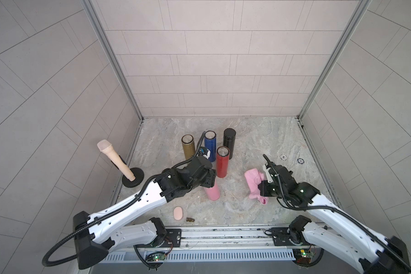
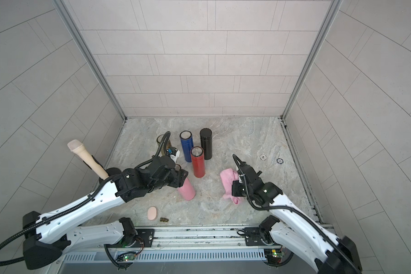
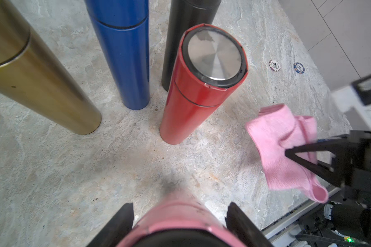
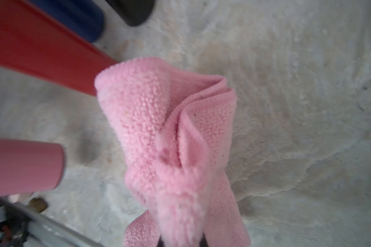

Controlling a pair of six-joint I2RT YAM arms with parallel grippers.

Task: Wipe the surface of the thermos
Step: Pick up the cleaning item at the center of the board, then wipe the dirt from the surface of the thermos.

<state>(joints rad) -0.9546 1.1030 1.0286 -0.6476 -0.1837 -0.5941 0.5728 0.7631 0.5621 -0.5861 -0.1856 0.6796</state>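
Observation:
A pink thermos (image 1: 212, 192) (image 2: 187, 191) leans at the front middle of the marble surface. My left gripper (image 1: 210, 182) (image 3: 180, 213) is shut on its top end, with a black finger (image 3: 124, 216) on each side of the body (image 3: 180, 211). In the right wrist view its base (image 4: 24, 166) appears just off the surface, with a dark shadow beside it. To its right my right gripper (image 1: 261, 188) (image 2: 234, 189) (image 4: 181, 243) is shut on a bunched pink cloth (image 1: 254, 179) (image 2: 227, 179) (image 3: 276, 136) (image 4: 159, 128), which hangs clear of the thermos.
Behind the pink thermos stand a red thermos (image 1: 221, 163), a blue one (image 1: 210, 146), a black one (image 1: 228, 142) and a gold one (image 1: 188, 146). A beige microphone on a black stand (image 1: 115, 162) is at the left. A pink oval (image 1: 178, 212), a brass piece (image 1: 189, 219) and two chips (image 1: 282, 156) lie about.

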